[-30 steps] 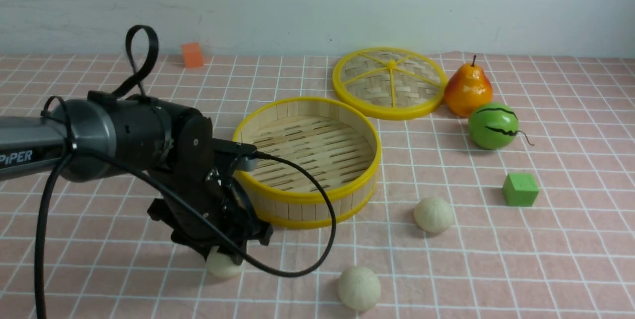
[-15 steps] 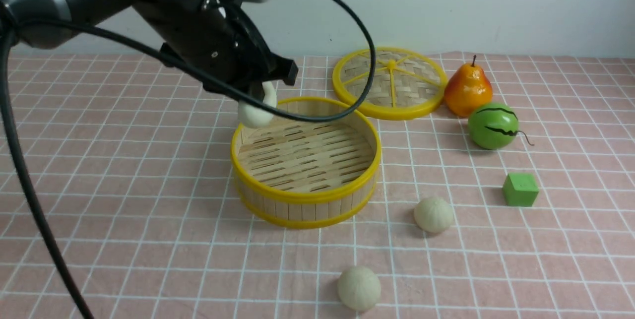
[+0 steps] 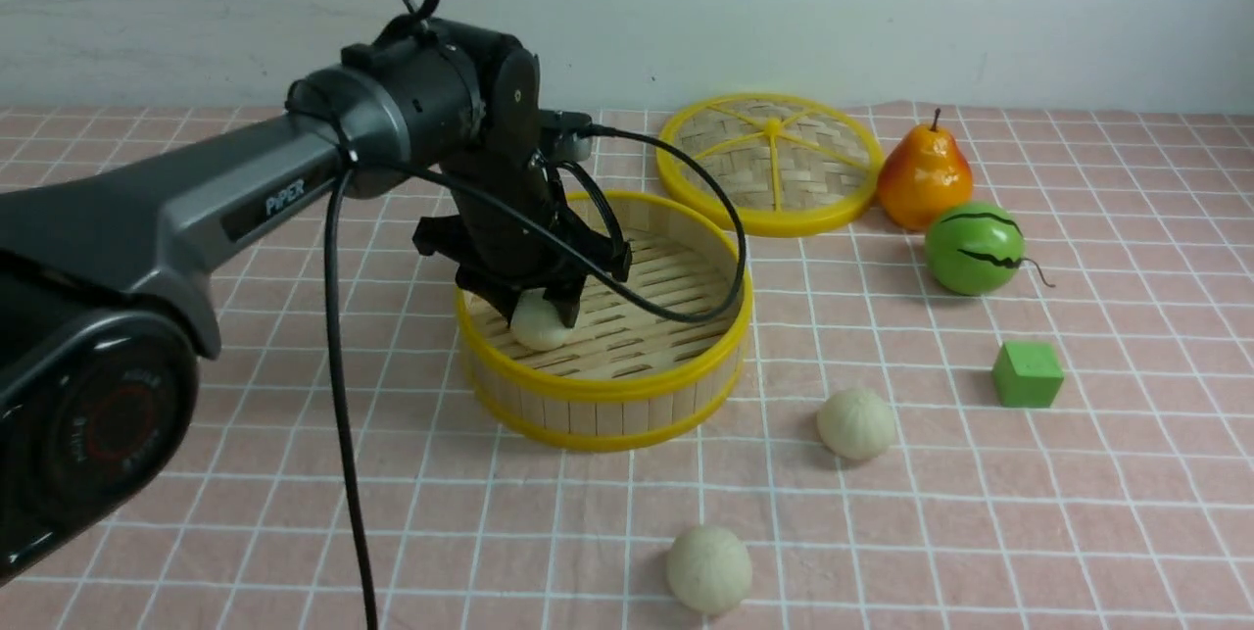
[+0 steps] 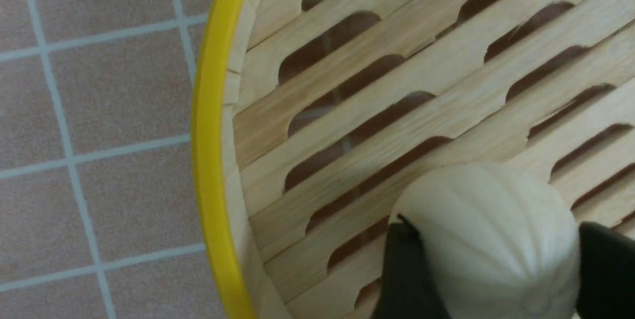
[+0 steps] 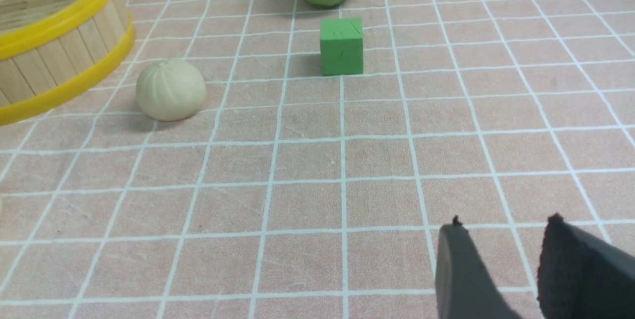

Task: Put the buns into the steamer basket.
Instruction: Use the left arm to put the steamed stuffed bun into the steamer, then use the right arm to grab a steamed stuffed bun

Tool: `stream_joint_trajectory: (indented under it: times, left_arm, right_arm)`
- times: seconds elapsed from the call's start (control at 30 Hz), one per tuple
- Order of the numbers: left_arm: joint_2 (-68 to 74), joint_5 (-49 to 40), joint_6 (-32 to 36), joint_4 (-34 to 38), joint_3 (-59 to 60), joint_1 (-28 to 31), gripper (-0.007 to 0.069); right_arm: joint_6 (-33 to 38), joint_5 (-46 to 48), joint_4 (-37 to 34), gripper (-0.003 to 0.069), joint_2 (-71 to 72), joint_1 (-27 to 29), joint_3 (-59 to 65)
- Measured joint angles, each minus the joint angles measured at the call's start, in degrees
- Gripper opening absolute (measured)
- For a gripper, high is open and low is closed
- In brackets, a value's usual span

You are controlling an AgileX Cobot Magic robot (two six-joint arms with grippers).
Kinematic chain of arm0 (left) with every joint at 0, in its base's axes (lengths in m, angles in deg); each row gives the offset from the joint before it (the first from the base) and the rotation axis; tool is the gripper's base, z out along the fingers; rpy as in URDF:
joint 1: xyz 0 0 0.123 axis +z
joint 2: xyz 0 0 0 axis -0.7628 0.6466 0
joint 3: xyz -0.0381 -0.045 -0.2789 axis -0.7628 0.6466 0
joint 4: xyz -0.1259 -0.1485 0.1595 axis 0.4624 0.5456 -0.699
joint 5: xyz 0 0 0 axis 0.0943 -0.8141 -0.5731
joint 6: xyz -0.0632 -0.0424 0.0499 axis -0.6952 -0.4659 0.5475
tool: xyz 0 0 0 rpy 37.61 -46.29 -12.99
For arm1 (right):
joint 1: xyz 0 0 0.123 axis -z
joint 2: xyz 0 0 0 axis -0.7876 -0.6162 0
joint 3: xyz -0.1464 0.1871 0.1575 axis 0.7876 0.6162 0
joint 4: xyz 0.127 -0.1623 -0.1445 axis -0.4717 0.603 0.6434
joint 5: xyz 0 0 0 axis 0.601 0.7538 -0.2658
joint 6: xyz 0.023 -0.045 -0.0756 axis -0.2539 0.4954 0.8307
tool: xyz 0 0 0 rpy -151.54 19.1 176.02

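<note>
The steamer basket stands mid-table. One cream bun rests round and unsquashed on its slatted floor near the left wall. My left gripper reaches down into the basket, with a finger at each side of that bun. Two more buns lie on the cloth: one right of the basket, one in front of it. My right gripper hovers low over the cloth, open and empty; the front view does not show it.
The flat woven lid lies behind the basket. A pear, a green striped melon toy and a green cube stand at the right. My left arm's black cable hangs over the table's left side.
My left gripper picked a bun from the front left cloth, carried it up over the basket rim, then lowered it onto the basket floor, where the fingers still hug it.
</note>
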Motion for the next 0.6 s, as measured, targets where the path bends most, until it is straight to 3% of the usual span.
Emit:
stream_joint_trajectory:
  times: [0.13,0.23,0.43,0.6]
  left_arm:
    - [-0.61,0.0,0.0,0.0,-0.35,0.0,0.0537]
    - [-2.99,-1.27,0.0,-0.4,-0.35,0.0,0.0564]
    - [-15.79,-9.37,-0.06,-1.72,-0.35,0.0,0.0558]
    - [-28.75,-13.92,-0.4,-1.57,0.08,0.0,0.0489]
  right_arm:
    - [0.0,0.0,0.0,0.0239,0.0,0.0,0.0]
    - [0.0,0.0,0.0,0.0239,0.0,0.0,0.0]
    - [0.0,0.0,0.0,0.0239,0.0,0.0,0.0]
    - [0.0,0.0,0.0,0.0239,0.0,0.0,0.0]
